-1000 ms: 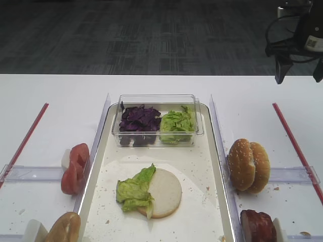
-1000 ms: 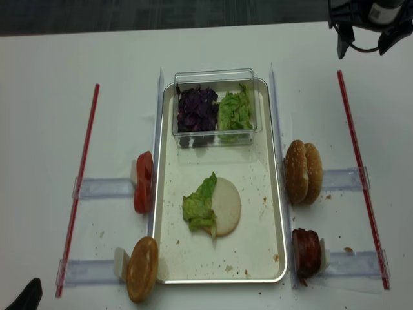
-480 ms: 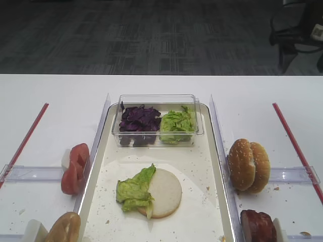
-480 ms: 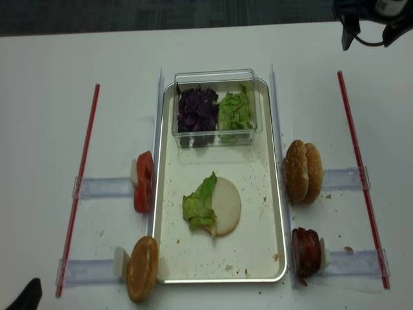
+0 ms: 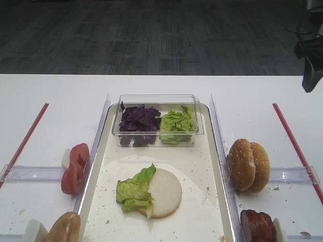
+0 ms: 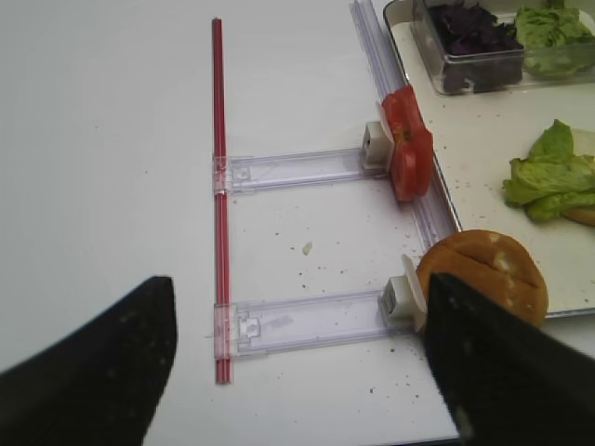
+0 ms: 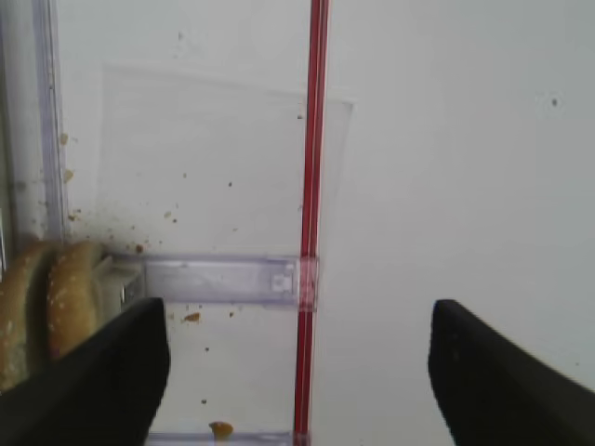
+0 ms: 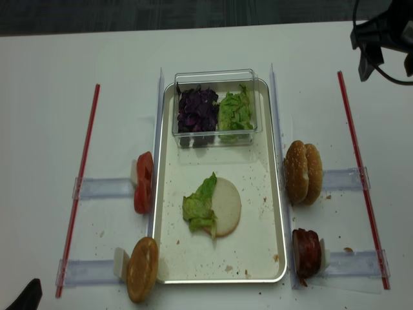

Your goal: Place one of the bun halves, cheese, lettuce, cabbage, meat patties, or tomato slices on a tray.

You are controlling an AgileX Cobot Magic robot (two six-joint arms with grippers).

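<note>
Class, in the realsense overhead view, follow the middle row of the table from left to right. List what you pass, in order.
Left red strip → tomato slices → lettuce → pale bun disc → sesame buns → right red strip.

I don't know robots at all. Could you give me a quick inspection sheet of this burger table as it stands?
Surface: white table, crumbs scattered.
Job's things: long off-white silvery-rimmed tray holds a pale bun disc with a crinkly green lettuce leaf overlapping its left edge; sesame bun halves, a dark patty, red tomato slices stand outside it.
Clutter: clear plastic box on the tray with purple cabbage and lettuce; red strips.
Tools: right tool open, empty; left tool open, empty.
Cables: black cable at the right arm.
Surroundings: dark floor.
</note>
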